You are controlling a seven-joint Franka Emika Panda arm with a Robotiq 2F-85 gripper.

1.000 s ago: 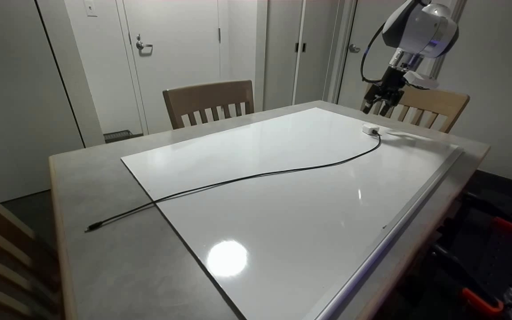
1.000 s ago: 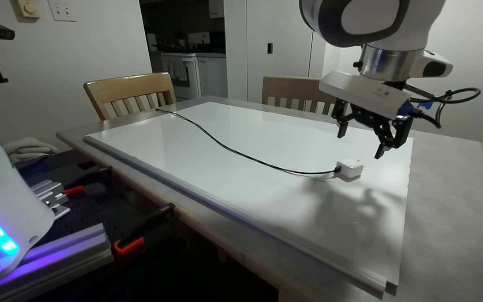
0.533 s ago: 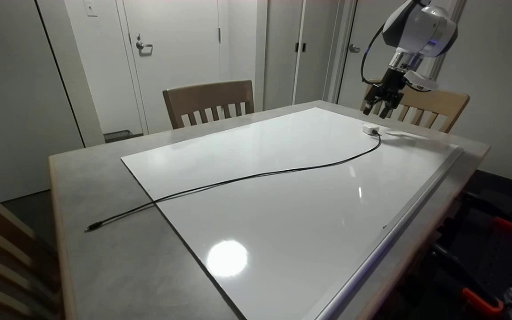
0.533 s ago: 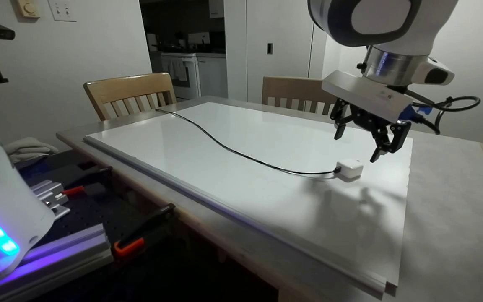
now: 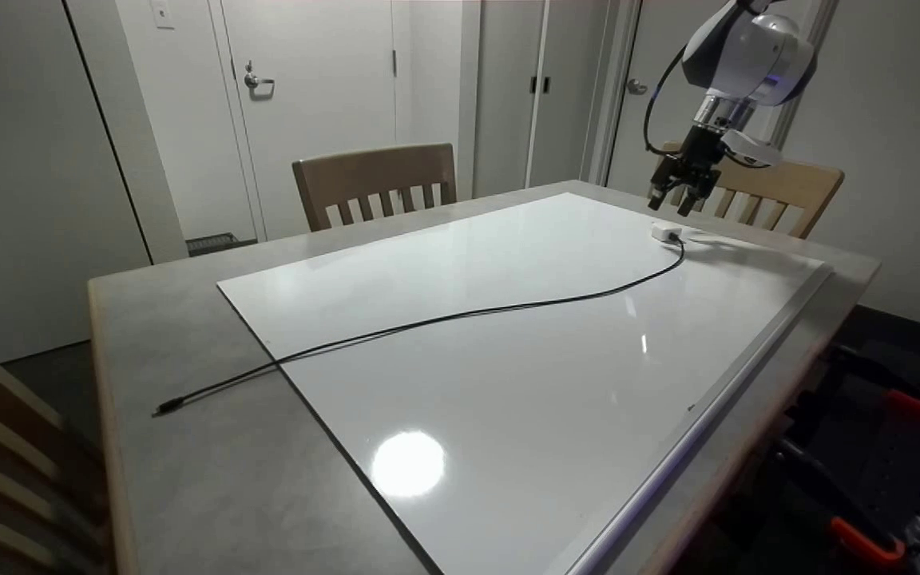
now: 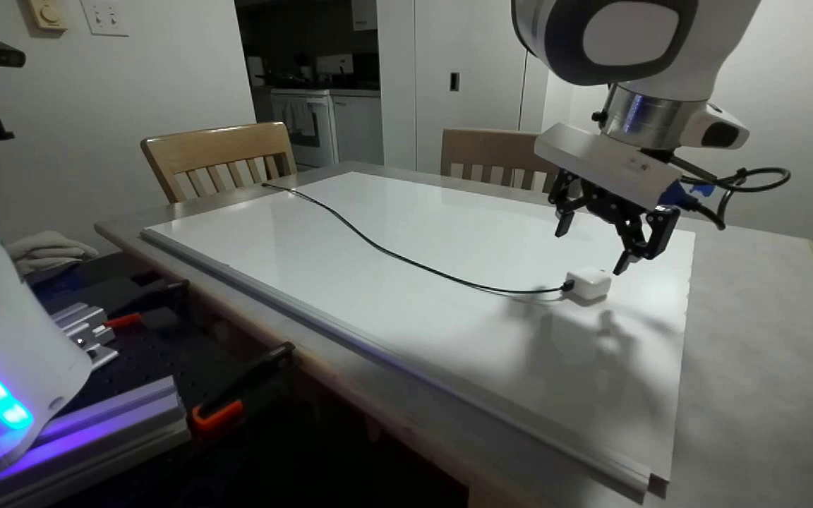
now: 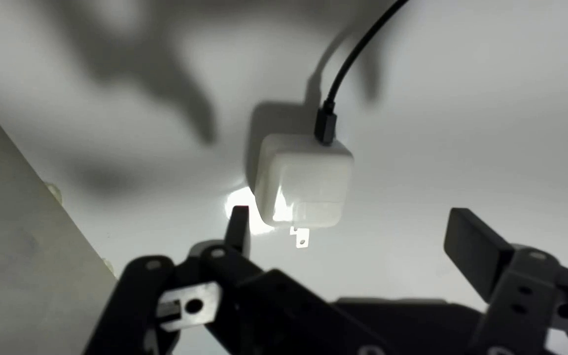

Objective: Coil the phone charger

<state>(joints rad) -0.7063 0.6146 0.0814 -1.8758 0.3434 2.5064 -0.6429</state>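
Note:
The phone charger is a thin black cable [image 5: 540,304] in a loose S-curve across the whiteboard; it also shows in an exterior view [image 6: 410,261]. Its free plug [image 5: 171,406] lies on the bare tabletop past the board's edge. The opposite plug [image 7: 325,125] sits in a white power adapter [image 7: 308,187] with a metal prong [image 7: 302,238]. The adapter lies on the board in both exterior views [image 5: 665,231] [image 6: 590,283]. My gripper [image 6: 590,249] hangs above and beside the adapter, open and empty, touching nothing. In the wrist view my gripper [image 7: 348,214] has its jaws wide apart, with the adapter nearer the left finger.
A glossy whiteboard [image 5: 396,271] covers much of the grey table [image 5: 188,479]; a raised metal rail [image 6: 392,360] runs along its edge. Wooden chairs [image 5: 380,180] [image 6: 219,159] stand around the table. Clamps with orange handles [image 6: 219,416] sit by the robot base.
My open gripper has sunk slightly and shifted a little to the left in both exterior views, with its shadow moving too. The cable and adapter have not moved.

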